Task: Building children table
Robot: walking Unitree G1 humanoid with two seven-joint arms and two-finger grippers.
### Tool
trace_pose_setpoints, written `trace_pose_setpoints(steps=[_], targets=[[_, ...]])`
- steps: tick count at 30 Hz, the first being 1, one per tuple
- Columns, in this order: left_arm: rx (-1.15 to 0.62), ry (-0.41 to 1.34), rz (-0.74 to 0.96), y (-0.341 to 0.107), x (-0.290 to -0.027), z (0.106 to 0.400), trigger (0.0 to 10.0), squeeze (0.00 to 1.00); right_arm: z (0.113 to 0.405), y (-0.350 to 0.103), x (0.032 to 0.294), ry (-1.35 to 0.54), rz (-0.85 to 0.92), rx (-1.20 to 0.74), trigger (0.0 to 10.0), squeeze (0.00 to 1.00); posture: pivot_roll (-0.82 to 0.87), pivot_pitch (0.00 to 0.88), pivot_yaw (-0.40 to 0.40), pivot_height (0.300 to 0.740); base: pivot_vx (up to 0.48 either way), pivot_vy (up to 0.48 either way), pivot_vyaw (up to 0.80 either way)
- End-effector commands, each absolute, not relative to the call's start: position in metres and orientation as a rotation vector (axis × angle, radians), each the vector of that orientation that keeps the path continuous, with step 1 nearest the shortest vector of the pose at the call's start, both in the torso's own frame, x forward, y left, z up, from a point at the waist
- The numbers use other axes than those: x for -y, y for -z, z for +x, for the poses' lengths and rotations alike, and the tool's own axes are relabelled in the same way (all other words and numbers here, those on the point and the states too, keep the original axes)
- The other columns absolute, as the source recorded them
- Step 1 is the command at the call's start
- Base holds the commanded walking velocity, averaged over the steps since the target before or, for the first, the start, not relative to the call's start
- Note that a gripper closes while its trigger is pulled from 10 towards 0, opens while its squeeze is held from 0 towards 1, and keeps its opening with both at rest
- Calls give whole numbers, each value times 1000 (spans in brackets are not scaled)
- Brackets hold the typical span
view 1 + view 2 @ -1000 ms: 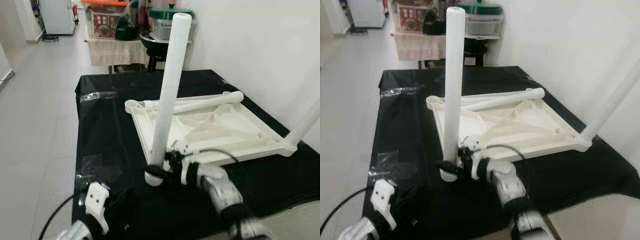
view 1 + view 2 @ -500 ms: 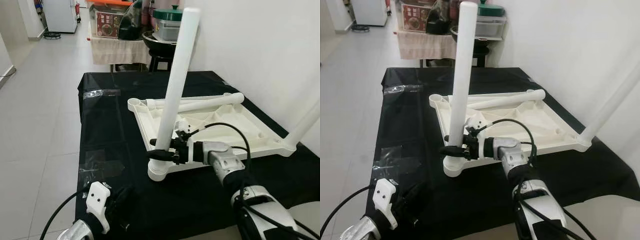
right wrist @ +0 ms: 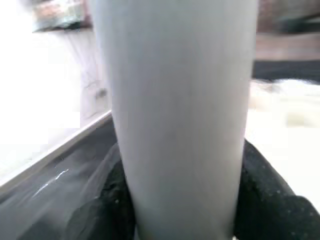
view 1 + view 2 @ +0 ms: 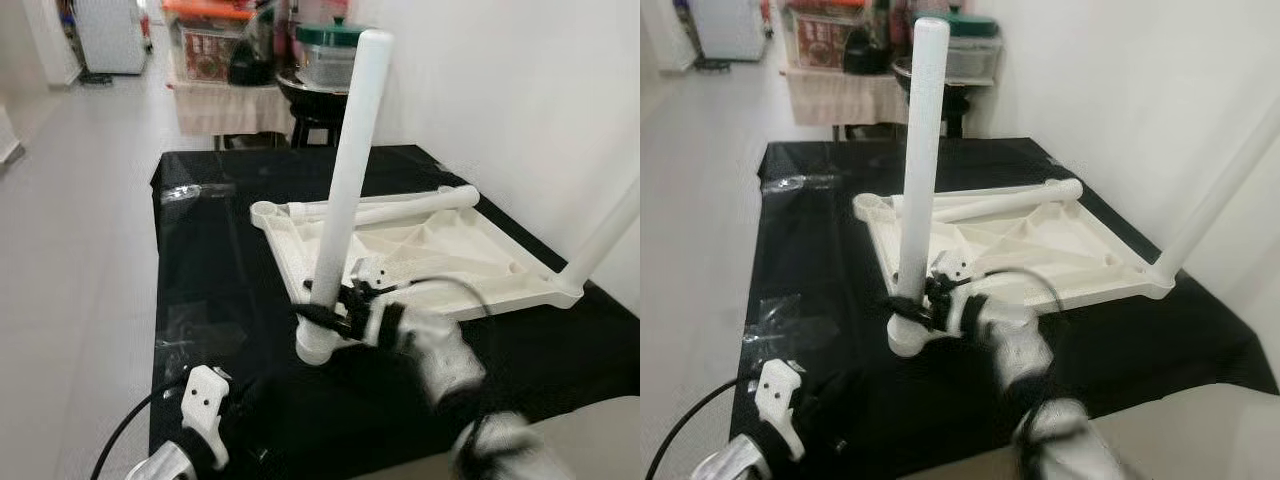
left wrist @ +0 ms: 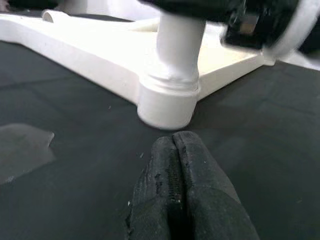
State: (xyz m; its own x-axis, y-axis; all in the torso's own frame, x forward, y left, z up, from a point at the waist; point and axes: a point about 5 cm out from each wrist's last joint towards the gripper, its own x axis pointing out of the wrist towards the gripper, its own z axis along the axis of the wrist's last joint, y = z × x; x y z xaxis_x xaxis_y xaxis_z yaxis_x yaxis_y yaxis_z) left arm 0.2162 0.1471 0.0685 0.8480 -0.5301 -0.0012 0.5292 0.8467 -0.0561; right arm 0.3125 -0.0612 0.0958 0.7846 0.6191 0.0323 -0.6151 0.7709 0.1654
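A white plastic table top lies upside down on a table under a black cloth. One white leg stands nearly upright in the top's near-left corner socket. My right gripper is shut on this leg just above the socket, and its black fingers press both sides of the leg. A second leg rises from the right corner. A third leg lies across the far side of the top. My left gripper is shut and empty, low over the cloth just in front of the socket.
A white wall runs along the right of the table. Behind the table a stand holds pots and containers. Tiled floor lies to the left. Patches of clear tape stick to the cloth.
My right arm is blurred with motion, still shut on the leg, which leans a little less. The left gripper stays put.
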Motion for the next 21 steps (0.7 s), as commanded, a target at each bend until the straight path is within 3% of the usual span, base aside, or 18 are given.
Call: trace_pose_setpoints(steps=[1, 5, 10, 11, 12, 14, 17, 18, 20, 21], targets=[[-14, 565, -64, -70, -146, 215, 10000, 0, 286, -54, 45, -661, 206, -237, 0, 0, 79, 0, -75, 740, 0, 0, 0], [-26, 577, -65, -68, -144, 215, 10000, 0, 307, -67, 63, -637, 159, -171, 0, 0, 69, 0, -88, 740, 0, 0, 0], [-21, 566, -70, -69, -144, 215, 10000, 0, 308, -65, 67, -627, 128, -187, 0, 0, 78, 0, -95, 740, 0, 0, 0], [-18, 558, -71, -69, -144, 216, 10000, 0, 309, -65, 68, -636, 141, -204, 10000, 0, 84, 0, -98, 740, 0, 0, 0], [-16, 552, -72, -69, -144, 216, 10000, 0, 309, -74, 70, -642, 139, -202, 10000, 1000, 85, 0, -95, 740, 0, 0, 0], [-17, 553, -72, -69, -144, 217, 10000, 0, 310, -78, 70, -655, 143, -194, 10000, 1000, 85, 0, -93, 740, 0, 0, 0], [-19, 557, -71, -69, -143, 218, 10000, 0, 314, -102, 71, -915, 72, -112, 10000, 1000, 87, 0, -88, 740, 0, 0, 0], [-21, 559, -70, -69, -143, 219, 10000, 0, 320, -117, 75, -1053, 19, -71, 10000, 145, 89, 0, -88, 740, 0, 0, 0], [-21, 560, -70, -69, -143, 220, 10000, 0, 324, -127, 79, -1138, -17, -48, 10000, 145, 91, 0, -88, 740, 0, 0, 0], [-22, 561, -69, -69, -143, 221, 10000, 0, 332, -136, 83, -1199, -43, -43, 10000, 0, 100, 0, -90, 740, 0, 0, 0]])
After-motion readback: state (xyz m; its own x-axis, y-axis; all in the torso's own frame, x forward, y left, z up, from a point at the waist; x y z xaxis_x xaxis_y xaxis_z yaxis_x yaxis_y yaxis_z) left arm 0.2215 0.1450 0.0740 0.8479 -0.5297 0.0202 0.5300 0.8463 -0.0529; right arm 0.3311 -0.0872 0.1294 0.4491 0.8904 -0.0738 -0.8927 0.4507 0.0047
